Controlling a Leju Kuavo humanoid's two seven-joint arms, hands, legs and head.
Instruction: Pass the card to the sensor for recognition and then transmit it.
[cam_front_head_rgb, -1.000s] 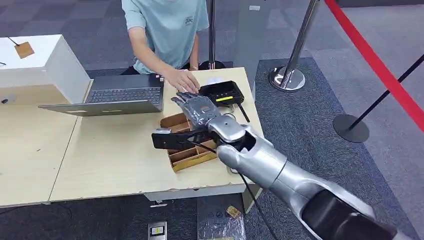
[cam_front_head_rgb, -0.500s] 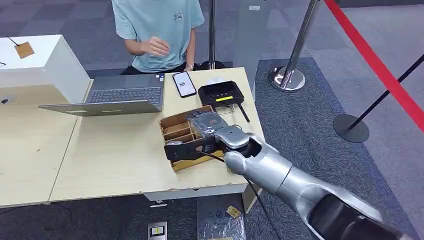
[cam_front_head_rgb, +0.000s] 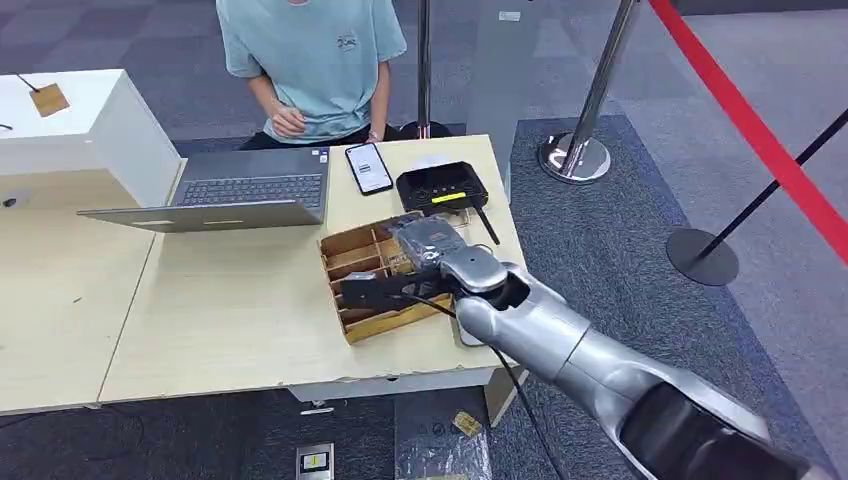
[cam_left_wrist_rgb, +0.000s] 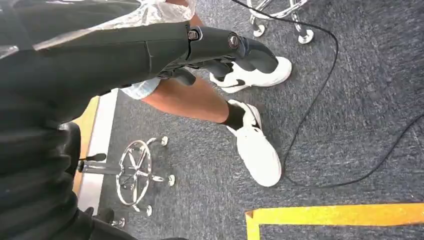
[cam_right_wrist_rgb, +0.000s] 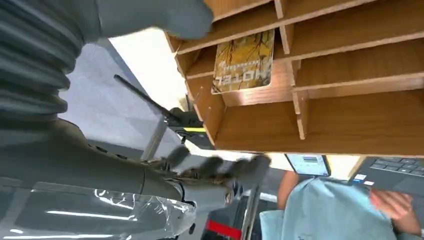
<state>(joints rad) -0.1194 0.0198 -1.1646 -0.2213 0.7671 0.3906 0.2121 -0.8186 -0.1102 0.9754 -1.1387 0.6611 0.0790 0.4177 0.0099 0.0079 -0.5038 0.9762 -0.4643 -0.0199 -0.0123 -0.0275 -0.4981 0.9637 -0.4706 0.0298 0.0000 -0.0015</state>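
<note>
Silver right hand (cam_front_head_rgb: 425, 245) hovers above one wooden tray (cam_front_head_rgb: 362, 326), fingers apart, holding nothing. One card (cam_right_wrist_rgb: 244, 62) lies in a tray compartment. Beyond: one black device with an antenna (cam_front_head_rgb: 441, 187), one phone (cam_front_head_rgb: 368, 167), one laptop (cam_front_head_rgb: 225, 197).

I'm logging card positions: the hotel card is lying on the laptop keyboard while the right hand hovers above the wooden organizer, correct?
Not quite. The hotel card lies in a compartment of the wooden organizer, as the right wrist view shows, not on the laptop. The right hand does hover above the organizer.

probably office demo area | carpet (cam_front_head_rgb: 620, 240) — laptop (cam_front_head_rgb: 225, 195) — stanchion (cam_front_head_rgb: 580, 140)
</note>
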